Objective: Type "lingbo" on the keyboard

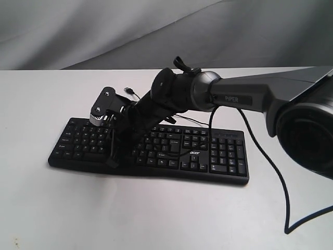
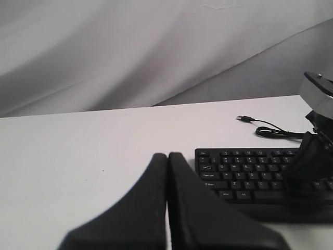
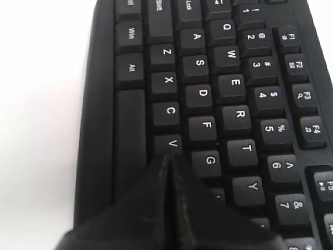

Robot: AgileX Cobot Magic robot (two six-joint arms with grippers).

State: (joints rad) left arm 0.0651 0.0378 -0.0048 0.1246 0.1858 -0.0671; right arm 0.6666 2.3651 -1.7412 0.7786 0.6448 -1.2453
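Note:
The long black keyboard (image 1: 171, 151) with white legends and an acer logo lies across the white table; its thin cable (image 1: 132, 92) runs off behind it. My right gripper (image 1: 112, 161) is shut, reaching across to the keyboard's left-middle, tips down at the bottom letter row. In the right wrist view the shut tips (image 3: 167, 159) sit right next to the V key (image 3: 169, 143), hiding the key beyond it. My left gripper (image 2: 167, 156) is shut and empty, held level well back from the keyboard.
The right arm (image 1: 234, 94) stretches over the keyboard's right half from the right edge. A thick black cable (image 1: 276, 177) hangs from it onto the table. A grey cloth backdrop (image 1: 156, 31) stands behind the table's far edge.

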